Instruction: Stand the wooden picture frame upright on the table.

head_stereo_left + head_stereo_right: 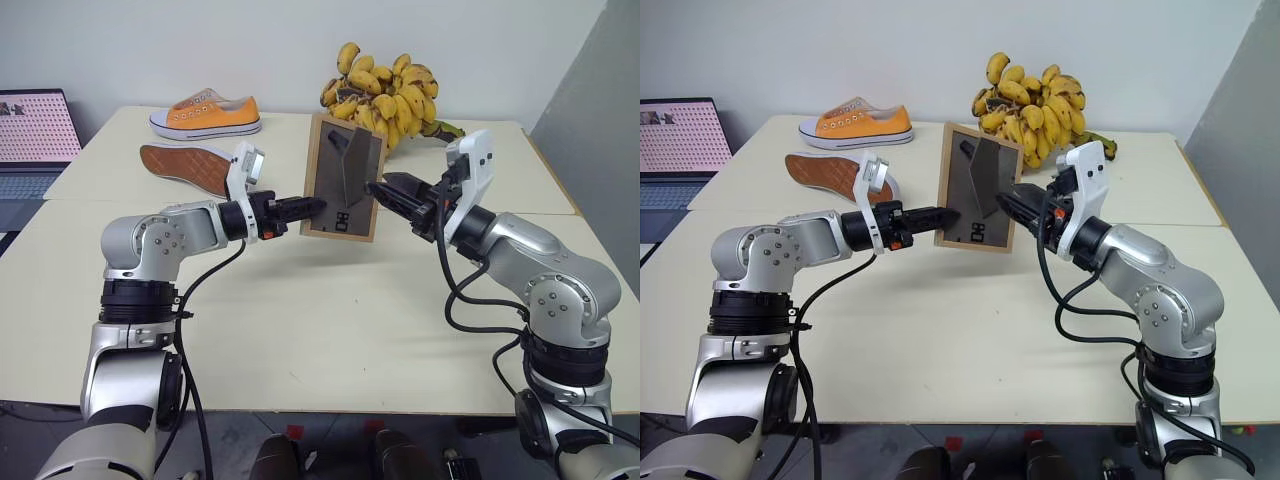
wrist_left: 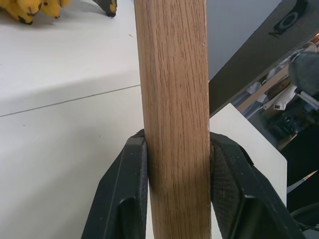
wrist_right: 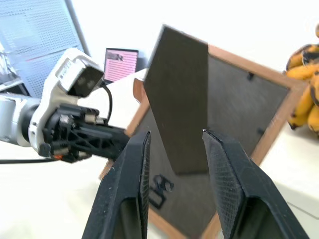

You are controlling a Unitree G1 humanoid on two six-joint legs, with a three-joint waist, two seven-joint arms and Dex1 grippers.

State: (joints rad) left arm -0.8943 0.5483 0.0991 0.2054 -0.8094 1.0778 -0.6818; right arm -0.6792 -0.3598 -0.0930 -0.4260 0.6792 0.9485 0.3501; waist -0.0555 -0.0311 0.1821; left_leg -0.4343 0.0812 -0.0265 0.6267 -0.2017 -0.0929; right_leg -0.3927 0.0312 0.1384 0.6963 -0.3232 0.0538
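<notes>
A: Where's the wooden picture frame [image 1: 343, 178]?

B: Off the tabletop [image 1: 300, 320], upright, long axis vertical, dark backing twd the robot. Left gripper [image 1: 312, 206] fingers clamped on its left edge.

A: And the right gripper [image 3: 174, 154]?

B: Fingers apart, astride the stand flap [image 3: 177, 99], not pinching. Flap's dead ahead of them; I'd guess it gets set next.

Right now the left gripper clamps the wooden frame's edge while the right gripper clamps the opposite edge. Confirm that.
Not quite. The left gripper does clamp the wooden picture frame by its edge, as the left wrist view shows. But the right gripper is not on the opposite edge: in the right wrist view its fingers stand either side of the stand flap on the frame's back, with gaps showing.
</notes>
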